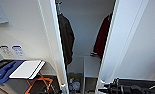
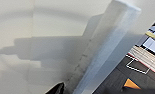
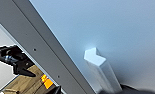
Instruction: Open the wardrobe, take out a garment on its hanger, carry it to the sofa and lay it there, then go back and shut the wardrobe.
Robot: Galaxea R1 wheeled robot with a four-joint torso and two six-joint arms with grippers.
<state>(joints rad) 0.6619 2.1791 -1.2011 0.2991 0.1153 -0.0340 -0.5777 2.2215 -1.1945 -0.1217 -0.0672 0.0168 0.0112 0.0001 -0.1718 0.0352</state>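
The head camera looks from high up, forward and down, into the open wardrobe [image 1: 85, 37] from close by, while the left wrist camera sits very near the left door [image 2: 43, 37] and its handle [image 2: 108, 45], and the right wrist camera very near the right door [image 3: 113, 30], both doors seen also from the head.

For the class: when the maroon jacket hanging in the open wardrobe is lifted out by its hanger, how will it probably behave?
The maroon jacket hangs in long soft folds, so it is probably floppy and will sway. It sits partly behind the right door and may brush its edge. It is likely light for its bulk.
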